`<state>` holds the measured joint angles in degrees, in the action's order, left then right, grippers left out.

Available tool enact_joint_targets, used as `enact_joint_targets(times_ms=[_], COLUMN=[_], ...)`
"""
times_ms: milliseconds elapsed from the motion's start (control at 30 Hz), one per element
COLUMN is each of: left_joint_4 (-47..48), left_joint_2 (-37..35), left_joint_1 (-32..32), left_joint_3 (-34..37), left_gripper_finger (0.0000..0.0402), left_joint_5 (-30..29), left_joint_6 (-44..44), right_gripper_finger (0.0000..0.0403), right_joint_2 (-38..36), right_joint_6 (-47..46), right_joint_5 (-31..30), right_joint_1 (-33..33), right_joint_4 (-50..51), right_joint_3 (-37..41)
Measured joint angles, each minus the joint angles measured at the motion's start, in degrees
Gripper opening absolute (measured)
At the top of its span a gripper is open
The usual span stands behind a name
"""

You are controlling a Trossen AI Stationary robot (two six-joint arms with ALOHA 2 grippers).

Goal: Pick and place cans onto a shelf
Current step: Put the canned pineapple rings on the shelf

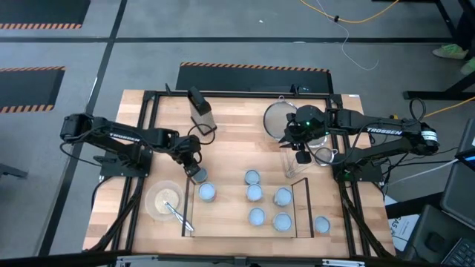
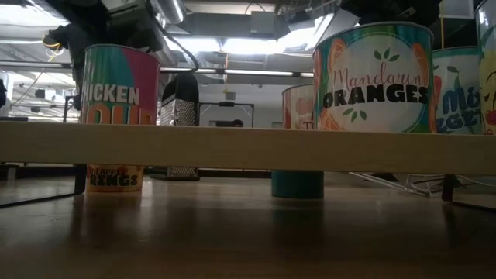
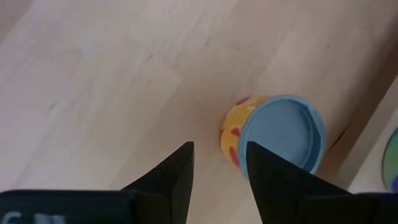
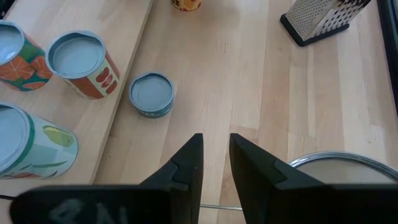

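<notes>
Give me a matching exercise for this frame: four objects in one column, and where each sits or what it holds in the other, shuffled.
Things:
1. grater
2. bowl
3. Mandarin Oranges can
4. yellow can

Places or states:
A. stands on the shelf
B. on the tabletop, just ahead of the left gripper and its open jaws
C. holds a utensil
D. upright near the table's far edge

Pairs: 1-D, 2-C, 3-A, 4-B

A robotics lab or workshop: grey concrete floor (image 1: 223,30) with orange-black hazard tape (image 1: 254,67), loose yellow cables (image 1: 349,16), exposed ceiling ducts (image 2: 232,23), a black-framed wooden table (image 1: 230,111) holding two arms
</notes>
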<state>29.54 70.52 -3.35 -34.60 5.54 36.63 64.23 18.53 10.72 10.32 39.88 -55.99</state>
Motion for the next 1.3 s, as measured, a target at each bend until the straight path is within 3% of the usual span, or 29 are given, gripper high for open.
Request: enact_joint_targets(times_ms=[833, 1300], left_joint_4=[-4.01, -4.78], left_joint_2=[5.22, 4.62], left_joint_1=[2.36, 2.20], left_joint_3=[1.43, 1.45], left_gripper_finger=[0.0132, 0.0012], left_joint_5=[-0.22, -2.39], left_joint_6=[2.27, 1.89], right_gripper_finger=[0.0083, 0.0083], right_joint_2=[0.00, 0.00], right_joint_6=[-0.01, 0.11], right_joint_5=[0.01, 0.01], right_joint_1=[0.01, 0.01], right_joint_4=[0.02, 0.02], right_joint_3=[0.00, 0.00])
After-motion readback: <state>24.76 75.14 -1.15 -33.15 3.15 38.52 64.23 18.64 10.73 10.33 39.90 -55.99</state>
